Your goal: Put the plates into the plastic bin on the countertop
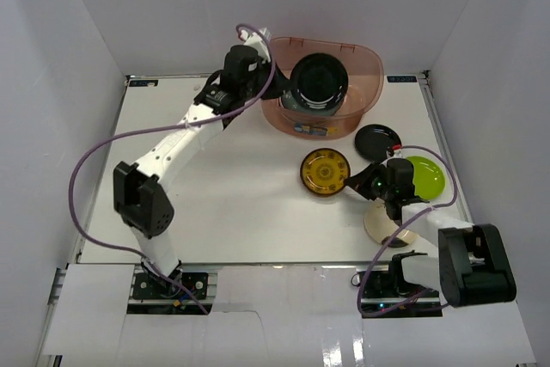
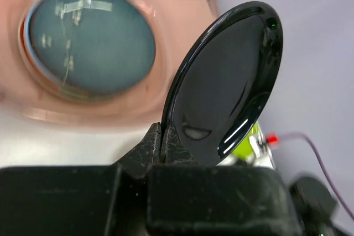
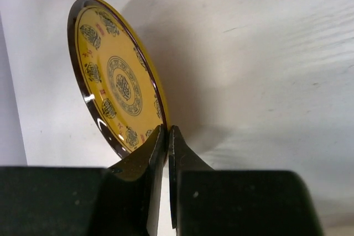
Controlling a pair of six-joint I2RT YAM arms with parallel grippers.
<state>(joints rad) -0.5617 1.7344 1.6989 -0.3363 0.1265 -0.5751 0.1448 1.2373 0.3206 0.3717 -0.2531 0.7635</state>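
My left gripper (image 1: 277,85) is shut on the rim of a glossy black plate (image 1: 319,82) and holds it over the reddish-brown plastic bin (image 1: 365,58). In the left wrist view the black plate (image 2: 227,87) stands up from the gripper (image 2: 162,142), with a dark teal plate (image 2: 91,40) lying in the bin (image 2: 171,31) below. My right gripper (image 1: 351,183) is shut on the rim of the yellow-black patterned plate (image 1: 325,171), just above the white countertop (image 1: 232,204); that plate (image 3: 113,95) also shows in the right wrist view, pinched at the gripper (image 3: 167,136).
A second black plate (image 1: 379,139), a lime green plate (image 1: 425,175) and a cream plate (image 1: 382,223) lie on the right side of the countertop near my right arm. White walls enclose the table.
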